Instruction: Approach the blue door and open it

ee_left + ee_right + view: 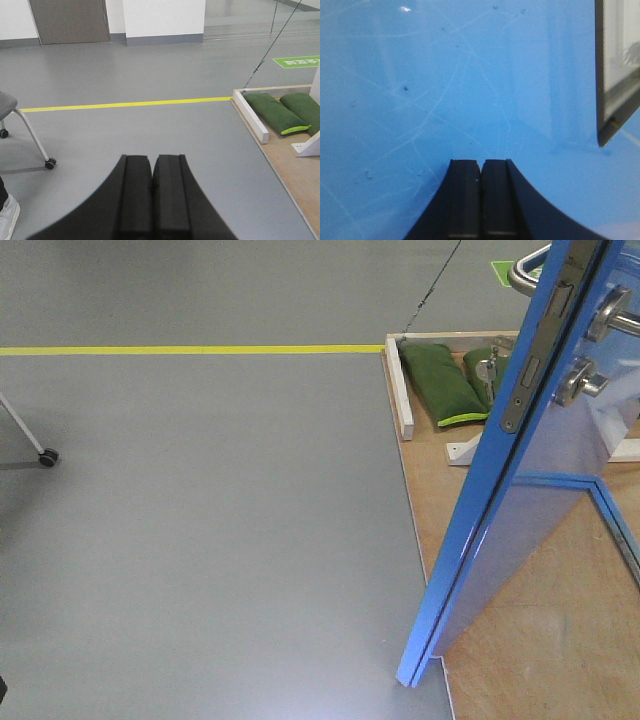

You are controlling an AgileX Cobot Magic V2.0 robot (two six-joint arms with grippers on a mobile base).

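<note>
**Right gripper closed, nose up to the door face; door reads as unlatched**

Right gripper [480, 166]: the 2 fingers are pressed together with nothing between them. Its wrist view is filled by the blue door [445, 85], a scratched glossy face. The tips sit very close to that face. Whether they touch it, I cannot tell. A dark-framed strip [617, 75] cuts in at the right edge; I can't identify it.

Left gripper [152, 161]: fingers also together, empty. It points out over open grey floor toward the yellow floor line [125, 104], well apart from the door.

Progress, as I judge it:
- Approach looks done. The blue door [530, 510] stands right of the front view, near the base.
- The latch plate [535, 360] on its edge faces the camera with no frame around it, so I take the door to be off its latch and partly open.
- How wide it stands, I cannot say. What is left is likely more swing.

Door relative to the hands: its bottom corner reaches the edge of the plywood base [540, 640]. The lever handle [620, 315] and thumb-turn [580, 382] sit high on the face. Neither gripper is on them. 2 green sandbags [440, 380] lie behind, on the base.
</note>
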